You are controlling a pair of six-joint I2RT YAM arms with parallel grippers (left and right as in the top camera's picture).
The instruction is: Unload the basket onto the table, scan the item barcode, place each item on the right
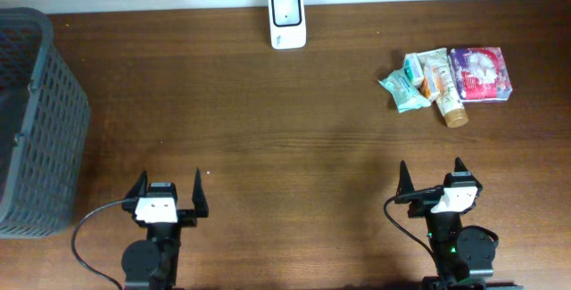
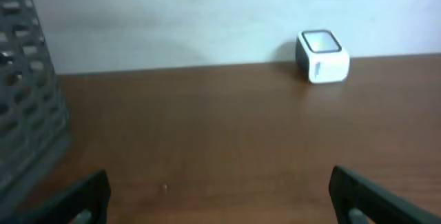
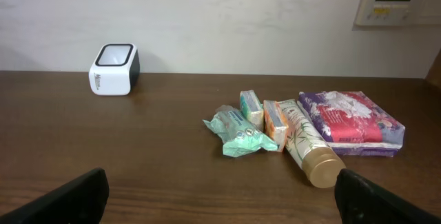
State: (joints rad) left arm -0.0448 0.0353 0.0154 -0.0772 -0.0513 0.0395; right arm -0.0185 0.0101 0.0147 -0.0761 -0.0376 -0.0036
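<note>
Brown table (image 1: pixel 294 147); left gripper (image 1: pixel 170 176) and right gripper (image 1: pixel 430 165) spread empty, scanner (image 1: pixel 287 20) and seemingly toiletry packets (image 1: pixel 446 78) beyond

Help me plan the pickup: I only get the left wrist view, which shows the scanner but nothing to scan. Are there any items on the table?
Observer: Yes. A cluster of small packages lies at the far right of the table, to the right of the scanner.
Operator: What's in it?
Observer: A purple-and-red pack, a tube with a gold cap and a teal packet, among others, packed close together.
Operator: Which claw is nearer?
Observer: The right claw. It is open and empty, on the near side of the cluster.
</note>
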